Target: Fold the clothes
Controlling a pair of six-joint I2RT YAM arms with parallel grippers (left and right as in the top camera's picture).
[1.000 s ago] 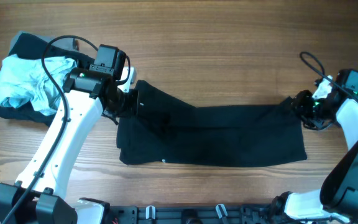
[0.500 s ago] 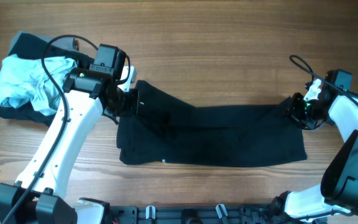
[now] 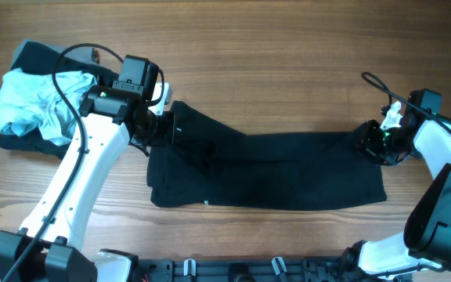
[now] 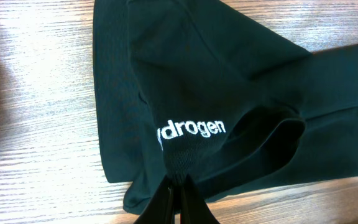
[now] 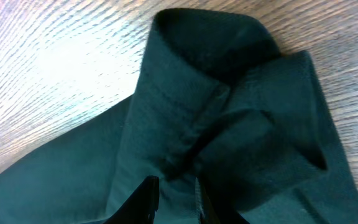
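A black garment (image 3: 265, 168) lies stretched across the table's middle, long side left to right. My left gripper (image 3: 161, 129) is shut on its left end; in the left wrist view the fingers (image 4: 178, 194) pinch a ribbed hem below white "hydrogen" lettering (image 4: 191, 130). My right gripper (image 3: 373, 137) is at the garment's upper right corner. In the right wrist view its fingers (image 5: 174, 194) are partly open around a fold of the bunched black cloth (image 5: 229, 124).
At the far left a crumpled light-blue garment (image 3: 37, 106) lies on another dark cloth (image 3: 6, 125). A black cable (image 3: 382, 82) loops above the right arm. The table's front rail (image 3: 233, 270) runs along the bottom edge.
My right gripper has shifted left along the garment's right end, bunching that corner slightly. The left arm and the rest of the garment have not moved.
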